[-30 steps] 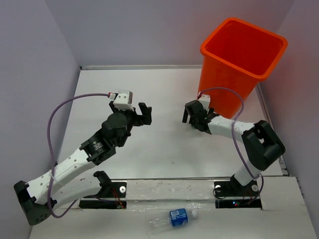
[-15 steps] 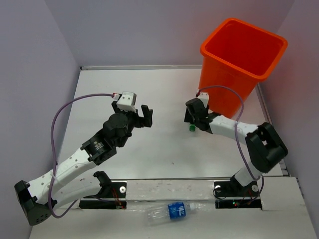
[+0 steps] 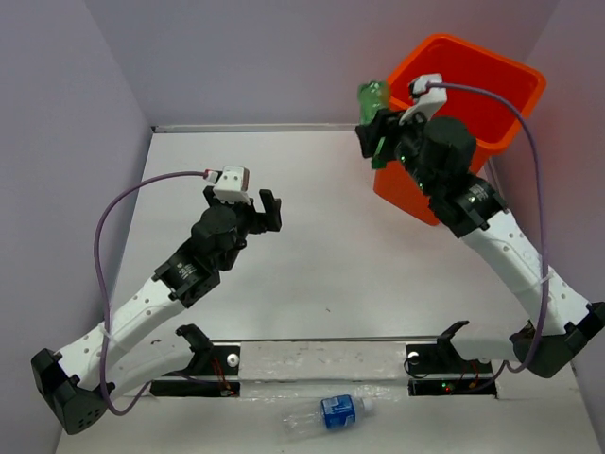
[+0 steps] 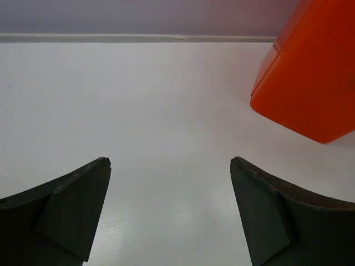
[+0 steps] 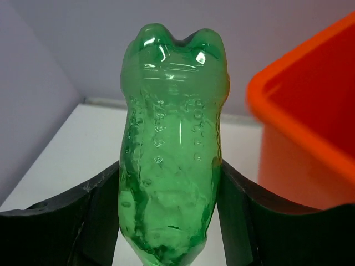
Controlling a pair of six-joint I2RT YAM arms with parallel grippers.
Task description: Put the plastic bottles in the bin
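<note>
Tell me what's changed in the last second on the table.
The right gripper, low on the table beside the bin a second ago, rose with the green bottle clamped in its jaws, now up beside the bin's rim, not over its opening. The left gripper stayed open, roughly in place; the blue-labelled clear bottle still lies at the near edge.

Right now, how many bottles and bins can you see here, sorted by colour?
Green plastic bottle: 1
Clear plastic bottle with blue label: 1
Tall orange plastic bin: 1
Total: 3
</note>
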